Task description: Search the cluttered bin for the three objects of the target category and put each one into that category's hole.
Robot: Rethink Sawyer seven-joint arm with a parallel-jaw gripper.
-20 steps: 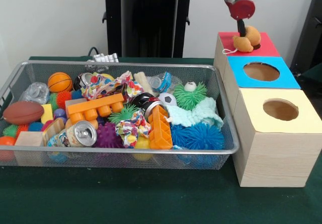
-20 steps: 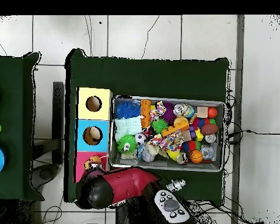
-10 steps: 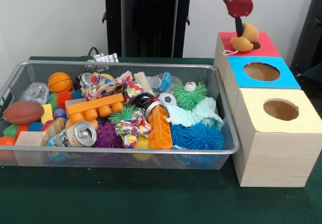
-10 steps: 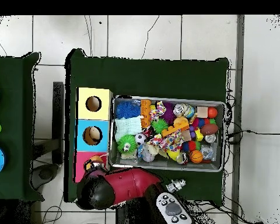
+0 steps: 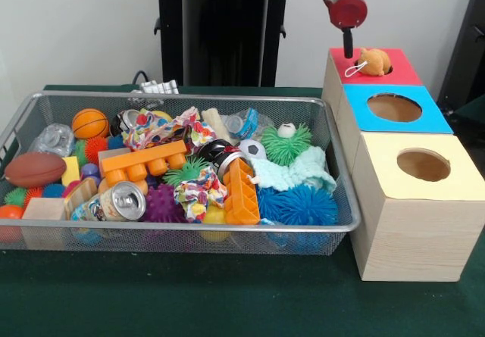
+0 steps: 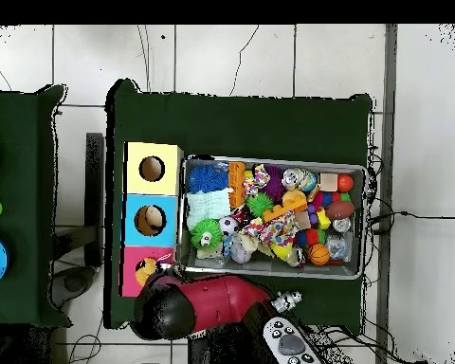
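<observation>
An orange-brown plush toy (image 5: 373, 60) with a white string loop lies half sunk in the hole of the red-topped box (image 5: 394, 74). My gripper (image 5: 348, 51) hangs just left of it and slightly above, apart from it, closed with nothing held. From overhead the toy (image 6: 148, 268) shows in the red box (image 6: 132, 277), and the red arm (image 6: 208, 299) hides the gripper. The wire mesh bin (image 5: 182, 98) is heaped with toys: balls, spiky balls, blocks, a can.
A blue-topped box (image 5: 436, 121) and a yellow-topped box (image 5: 383, 155) stand in a row nearer the camera than the red one, each with a round hole. The bin (image 6: 269, 159) lies right beside the boxes. Something brownish shows in the blue box's hole (image 6: 151, 220).
The gripper has come away from the plush toy and shifted left. The toy has sunk lower into the red box's hole.
</observation>
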